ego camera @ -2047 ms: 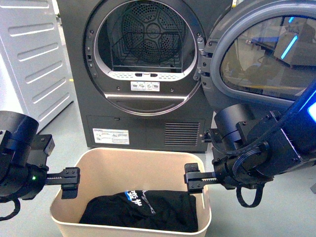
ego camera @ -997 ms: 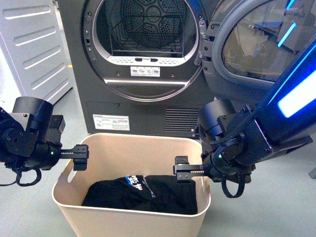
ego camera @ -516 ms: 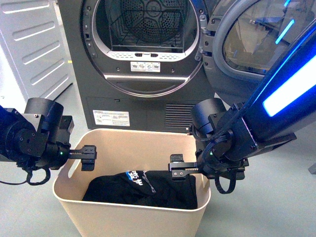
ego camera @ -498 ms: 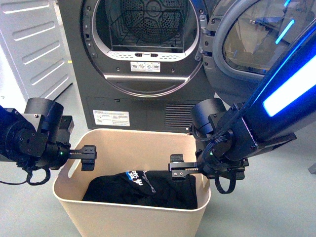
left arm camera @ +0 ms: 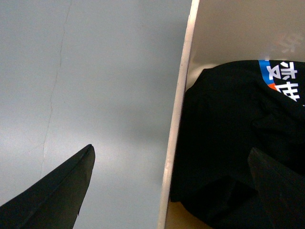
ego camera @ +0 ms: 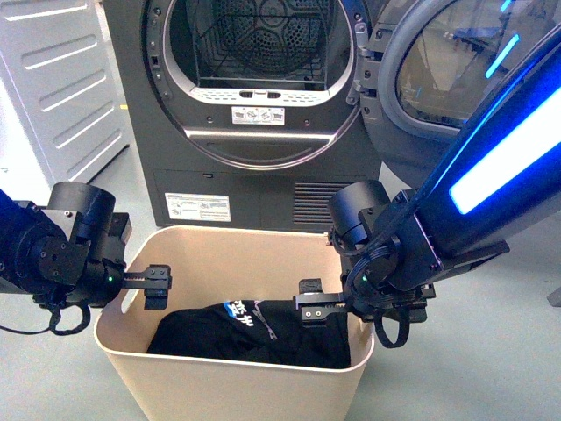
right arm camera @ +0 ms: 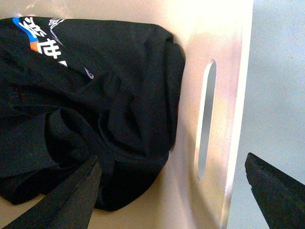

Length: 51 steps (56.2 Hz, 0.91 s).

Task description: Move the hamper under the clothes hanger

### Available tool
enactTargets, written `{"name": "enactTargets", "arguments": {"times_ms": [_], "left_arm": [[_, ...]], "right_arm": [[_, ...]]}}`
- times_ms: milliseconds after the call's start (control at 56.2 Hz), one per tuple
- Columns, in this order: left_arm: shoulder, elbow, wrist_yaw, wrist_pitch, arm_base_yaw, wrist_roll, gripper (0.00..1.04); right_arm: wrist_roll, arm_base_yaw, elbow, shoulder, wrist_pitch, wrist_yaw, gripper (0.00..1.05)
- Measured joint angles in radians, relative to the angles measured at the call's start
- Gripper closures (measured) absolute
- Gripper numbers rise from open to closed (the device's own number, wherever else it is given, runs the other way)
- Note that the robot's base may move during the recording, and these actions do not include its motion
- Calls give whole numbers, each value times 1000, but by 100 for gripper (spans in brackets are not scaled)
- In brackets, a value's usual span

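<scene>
The beige hamper (ego camera: 230, 387) stands on the floor in front of the dryer, with black clothes (ego camera: 254, 331) lying in it. My left gripper (ego camera: 156, 287) is open and straddles the hamper's left wall (left arm camera: 178, 119), one finger outside and one over the clothes. My right gripper (ego camera: 314, 309) is open and straddles the right wall (right arm camera: 231, 71) beside its handle slot (right arm camera: 205, 119). In the wrist views the left gripper (left arm camera: 170, 148) and right gripper (right arm camera: 172, 161) hold nothing. The clothes hanger is out of view.
A dark grey dryer (ego camera: 254, 189) stands right behind the hamper, its round door (ego camera: 456, 79) swung open to the right. A white ribbed appliance (ego camera: 53, 88) stands at the back left. Grey floor (ego camera: 473, 368) lies to the right.
Both grippers have drawn inward over the hamper's side walls. The hamper and dryer now sit higher in the front view, and more of the hamper shows.
</scene>
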Motion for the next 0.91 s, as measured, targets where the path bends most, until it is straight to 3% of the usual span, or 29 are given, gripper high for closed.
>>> {"name": "enactTargets", "arguments": {"times_ms": [338, 481, 605, 676, 765, 908], "left_arm": [[14, 7, -3, 2, -10, 0, 7], [19, 8, -3, 5, -13, 0, 7], [20, 10, -2, 8, -13, 0, 7], [21, 11, -3, 9, -13, 4, 7], [21, 11, -19, 9, -13, 11, 25], [21, 11, -19, 9, -13, 11, 44]], "right_arm": [[2, -8, 0, 19, 0, 17, 14], [7, -11, 0, 32, 0, 20, 19], [9, -13, 0, 32, 0, 20, 34], [10, -14, 0, 32, -5, 20, 48], [11, -17, 4, 32, -17, 21, 67], [11, -20, 20, 32, -29, 25, 87]]}}
